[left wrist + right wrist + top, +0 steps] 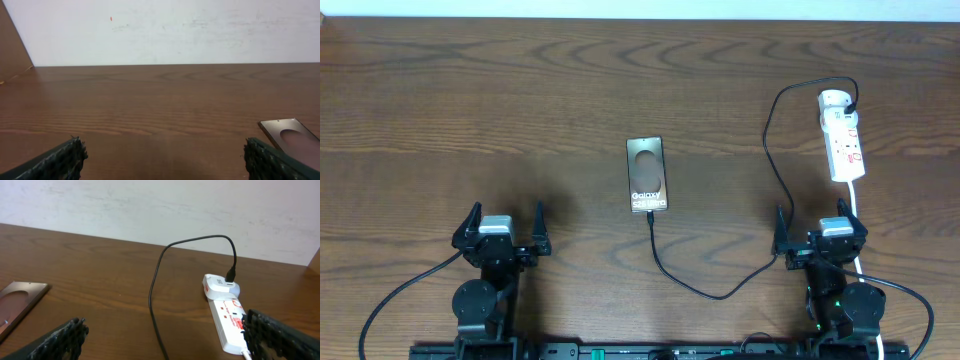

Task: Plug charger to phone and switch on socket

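Shows the left end effector (505,220) and the right end effector (813,222) raised at the near edge of the desk (470,110), jaws spread wide and gripping nothing. Finds the phone (646,175) flat at mid-desk, between the two arms and well apart from either. Traces the charger (720,293) from the phone's near short edge, out in a loop toward the right arm, then up to a black plug seated at the far end of the socket (845,145), far right. Cannot tell the connector tip as seated in the phone or merely touching its edge. Expect a light, limp cable, sagging and twisting if taken mid-length; pinch instead just behind the stiff tip. Treat the phone as a smooth, probably slippery slab and brace it while pushing. Press the socket's switch gently: likely a light strip, prone to skidding.
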Action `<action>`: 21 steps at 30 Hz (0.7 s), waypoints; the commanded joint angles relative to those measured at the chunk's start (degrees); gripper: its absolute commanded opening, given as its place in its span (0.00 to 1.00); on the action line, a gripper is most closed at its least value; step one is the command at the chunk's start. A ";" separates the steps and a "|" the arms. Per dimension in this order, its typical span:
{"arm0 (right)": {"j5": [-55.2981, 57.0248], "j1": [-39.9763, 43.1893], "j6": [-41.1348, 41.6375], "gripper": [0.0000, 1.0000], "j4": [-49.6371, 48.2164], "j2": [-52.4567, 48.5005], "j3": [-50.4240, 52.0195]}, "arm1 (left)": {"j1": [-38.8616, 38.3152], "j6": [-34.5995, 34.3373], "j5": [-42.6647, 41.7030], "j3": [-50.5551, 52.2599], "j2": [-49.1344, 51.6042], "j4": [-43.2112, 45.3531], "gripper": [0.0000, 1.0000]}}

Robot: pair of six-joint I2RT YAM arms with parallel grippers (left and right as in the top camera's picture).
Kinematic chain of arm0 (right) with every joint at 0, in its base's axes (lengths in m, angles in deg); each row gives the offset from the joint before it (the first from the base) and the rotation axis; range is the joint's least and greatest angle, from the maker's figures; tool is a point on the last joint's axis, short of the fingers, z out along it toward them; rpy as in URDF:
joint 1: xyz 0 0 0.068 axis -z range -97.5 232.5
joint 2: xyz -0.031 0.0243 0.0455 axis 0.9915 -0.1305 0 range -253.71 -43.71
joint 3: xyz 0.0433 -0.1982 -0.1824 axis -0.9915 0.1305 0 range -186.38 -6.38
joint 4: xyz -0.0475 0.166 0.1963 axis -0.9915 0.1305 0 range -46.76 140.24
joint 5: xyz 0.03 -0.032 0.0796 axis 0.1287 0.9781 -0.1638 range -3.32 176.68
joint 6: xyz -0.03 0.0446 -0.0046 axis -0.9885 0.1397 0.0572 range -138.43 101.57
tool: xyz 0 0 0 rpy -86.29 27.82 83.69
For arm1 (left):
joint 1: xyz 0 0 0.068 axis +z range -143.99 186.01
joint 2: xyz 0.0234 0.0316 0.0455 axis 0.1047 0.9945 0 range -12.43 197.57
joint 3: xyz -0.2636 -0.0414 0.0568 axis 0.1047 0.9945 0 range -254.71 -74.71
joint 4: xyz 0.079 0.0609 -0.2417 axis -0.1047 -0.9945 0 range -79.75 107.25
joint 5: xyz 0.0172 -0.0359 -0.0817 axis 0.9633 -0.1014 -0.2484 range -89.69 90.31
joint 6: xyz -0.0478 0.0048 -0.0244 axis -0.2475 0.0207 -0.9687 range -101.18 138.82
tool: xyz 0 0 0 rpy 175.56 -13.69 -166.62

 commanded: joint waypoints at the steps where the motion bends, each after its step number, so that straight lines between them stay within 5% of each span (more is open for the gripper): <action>1: 0.39 -0.44 -0.15 0.99 -0.02 0.37 0.28 | 0.24 0.98 -0.20 0.63 -0.35 -2.49 0.99; 21: 0.39 -0.44 -0.15 0.99 -0.02 0.37 0.28 | 0.24 0.98 -0.20 0.63 -0.35 -2.49 0.98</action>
